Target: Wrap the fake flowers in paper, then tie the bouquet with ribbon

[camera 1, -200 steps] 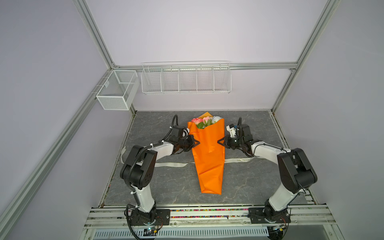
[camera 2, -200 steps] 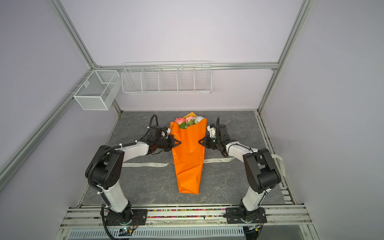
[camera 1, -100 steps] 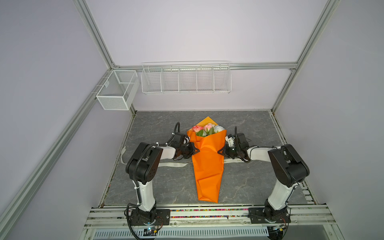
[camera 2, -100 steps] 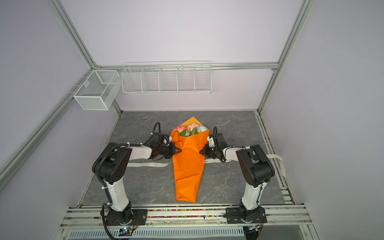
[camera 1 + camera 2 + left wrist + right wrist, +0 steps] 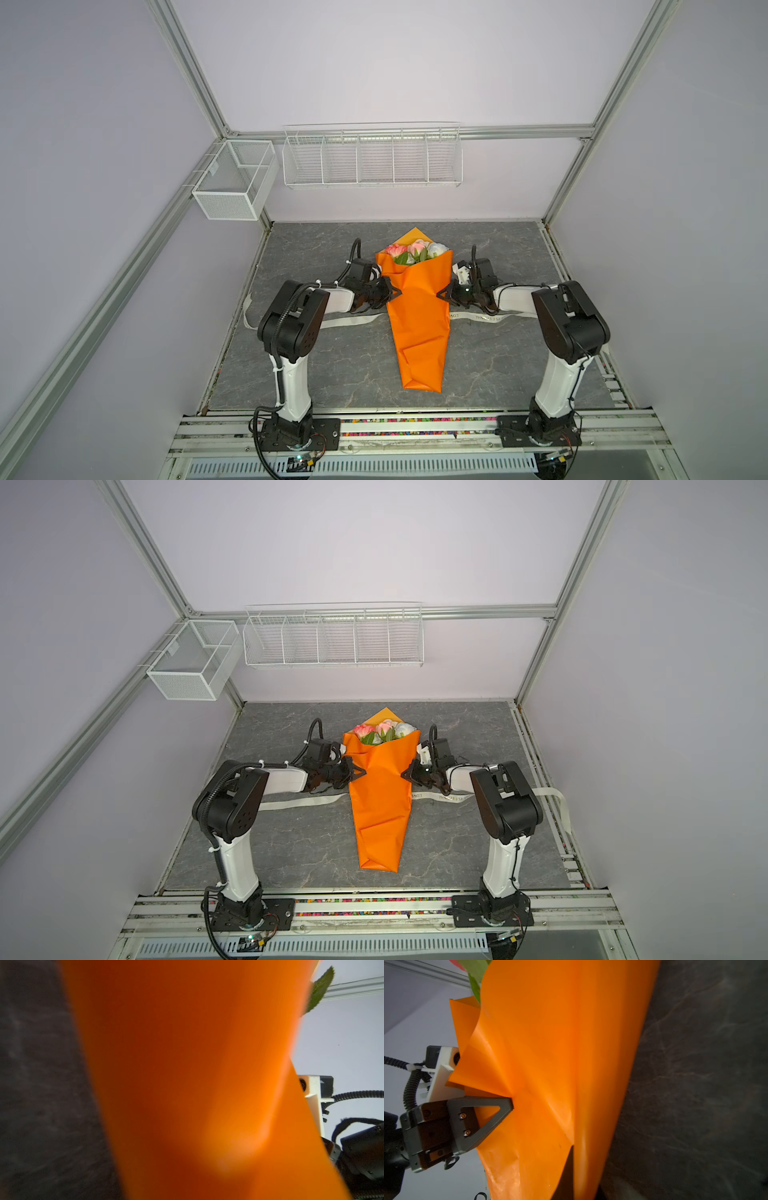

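The bouquet (image 5: pixel 419 324) (image 5: pixel 380 804) is a long orange paper cone lying on the grey table (image 5: pixel 332 374), its point toward the front. The fake flowers (image 5: pixel 415 251) (image 5: pixel 384 731), pink, cream and white, show at its far, open end. My left gripper (image 5: pixel 395 293) (image 5: pixel 360 773) is shut on the cone's left edge; in the right wrist view it (image 5: pixel 511 1103) pinches the paper into a fold. My right gripper (image 5: pixel 442 296) (image 5: pixel 405 775) is shut at the right edge. A cream ribbon (image 5: pixel 353 322) (image 5: pixel 440 798) runs flat under the cone. Orange paper (image 5: pixel 187 1064) fills the left wrist view.
On the back wall hangs a white wire rack (image 5: pixel 372 160), and a white mesh box (image 5: pixel 232 180) hangs at the back left corner. The metal rail (image 5: pixel 415 424) carrying both arm bases runs along the table's front edge. The ribbon's right end loops near the right edge (image 5: pixel 557 800).
Both grippers and the bouquet have come a little toward the front of the table since a second ago. Both arms are folded back more, and both grips are unchanged.
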`<action>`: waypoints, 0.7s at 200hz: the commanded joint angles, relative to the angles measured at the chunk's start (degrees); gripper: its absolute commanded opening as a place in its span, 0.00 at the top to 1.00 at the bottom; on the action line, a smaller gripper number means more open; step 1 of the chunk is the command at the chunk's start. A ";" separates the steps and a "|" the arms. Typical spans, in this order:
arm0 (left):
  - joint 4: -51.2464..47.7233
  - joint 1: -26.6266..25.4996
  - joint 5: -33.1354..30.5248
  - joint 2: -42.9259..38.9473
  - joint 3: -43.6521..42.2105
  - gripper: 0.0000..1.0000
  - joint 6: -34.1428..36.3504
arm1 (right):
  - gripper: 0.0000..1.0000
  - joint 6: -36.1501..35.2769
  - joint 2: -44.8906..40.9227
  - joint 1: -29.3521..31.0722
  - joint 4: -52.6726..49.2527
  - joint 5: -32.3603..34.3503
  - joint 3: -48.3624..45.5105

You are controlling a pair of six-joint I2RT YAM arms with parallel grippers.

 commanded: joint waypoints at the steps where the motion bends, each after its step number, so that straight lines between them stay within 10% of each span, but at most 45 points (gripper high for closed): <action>1: 1.64 0.09 0.09 -1.32 0.63 1.00 -1.36 | 0.93 -1.23 -1.97 -0.41 -2.22 -0.80 1.39; 119: 0.75 0.13 1.68 2.35 3.28 1.00 -1.41 | 0.93 -1.26 -1.71 -1.27 -4.51 0.90 2.37; 140: -0.62 0.14 1.75 3.86 3.97 0.82 -0.47 | 0.86 -1.37 -0.45 -1.69 -5.71 1.34 2.66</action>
